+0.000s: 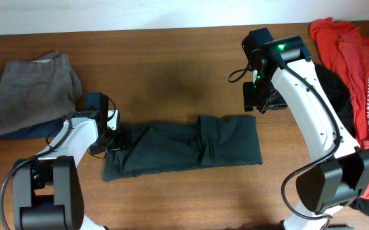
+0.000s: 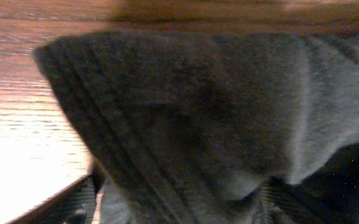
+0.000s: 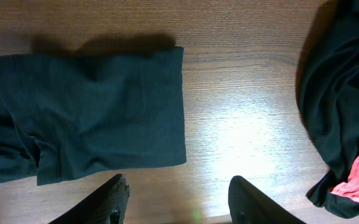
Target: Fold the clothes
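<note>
From overhead, the black T-shirt point(image 1: 190, 150) lies in the middle of the desk point(image 1: 171, 70) as a long narrow band, so I judge that its sides are already folded in and the fold along the length is what remains. The left fingers point(image 1: 109, 136) sit at the left end of the band, where the cloth bunches a little. This is the natural place to take an end and carry it over. The right fingers point(image 1: 261, 99) hang just beyond the upper right corner of the band, not touching it. The grey trousers point(image 1: 40, 86) and the red shirt point(image 1: 357, 57) lie well apart at the two sides, out of the way.

In the left wrist view, the hem of the T-shirt point(image 2: 216, 112) fills the picture and lies between the fingers, which are wide apart and not closed on it.

In the right wrist view, the right fingers point(image 3: 114, 199) stand wide apart with only bare desk point(image 3: 241, 124) between them. The right end of the T-shirt point(image 3: 92, 112) lies flat ahead of them and to the left, and another dark garment point(image 3: 341, 93) lies at the right edge.
</note>
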{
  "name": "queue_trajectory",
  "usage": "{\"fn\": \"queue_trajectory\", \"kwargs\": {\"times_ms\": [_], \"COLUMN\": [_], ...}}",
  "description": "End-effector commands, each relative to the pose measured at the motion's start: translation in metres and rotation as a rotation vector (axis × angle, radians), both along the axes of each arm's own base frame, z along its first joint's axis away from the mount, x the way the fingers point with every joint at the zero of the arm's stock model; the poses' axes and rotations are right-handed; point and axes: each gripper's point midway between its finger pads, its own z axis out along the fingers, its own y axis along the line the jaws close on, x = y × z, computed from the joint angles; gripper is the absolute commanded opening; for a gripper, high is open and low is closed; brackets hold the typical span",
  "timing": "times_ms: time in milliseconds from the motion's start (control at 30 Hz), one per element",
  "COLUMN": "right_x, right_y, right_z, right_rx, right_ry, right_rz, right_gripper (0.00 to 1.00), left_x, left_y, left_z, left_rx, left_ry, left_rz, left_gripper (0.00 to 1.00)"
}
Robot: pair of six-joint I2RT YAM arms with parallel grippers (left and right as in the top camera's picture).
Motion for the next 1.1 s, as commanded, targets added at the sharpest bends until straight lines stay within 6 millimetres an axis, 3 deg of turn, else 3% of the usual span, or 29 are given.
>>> {"fn": "queue_trajectory", "kwargs": {"times_ms": [0,100,267,433,567,833,933,1067], "right_x": [-0.001,-0.002,-0.004,-0.002,0.000,0.003,0.003,0.004], "right_y": [-0.006,-0.006,-0.006,-0.011,-0.021,-0.053,-0.061,-0.066], "right_z": [-0.002,-0.002,-0.002,-0.001,-0.001,0.000,-0.001,0.000], "right_rx": [-0.024,-0.025,-0.026,-0.049,-0.065,-0.064,-0.064,-0.064], "right_ry": [0.011,0.017,0.021,0.014,0.008,0.009,0.011,0.009], "right_rz": [-0.008,-0.008,-0.007,-0.009,-0.033,-0.108,-0.130,-0.144], "right_gripper": [0.57,0.57,0.57,0.56,0.56,0.57,0.57,0.57], "left_x": [-0.033,-0.032,-0.026,-0.010,0.009,0.039,0.042,0.038], "left_y": [-0.032,-0.032,-0.026,0.012,0.057,0.123,0.131,0.110], "left_z": [-0.024,-0.024,-0.019,0.007,0.044,0.110,0.129,0.143], "left_rx": [-0.183,-0.186,-0.177,-0.106,-0.038,0.036,0.039,0.016], "left_ry": [0.123,0.120,0.112,0.109,0.067,-0.054,-0.071,-0.036], "left_rz": [-0.010,-0.010,-0.004,0.080,0.160,0.265,0.283,0.241], "left_gripper": [0.53,0.23,0.00,0.00,0.00,0.01,0.01,0.01]}}
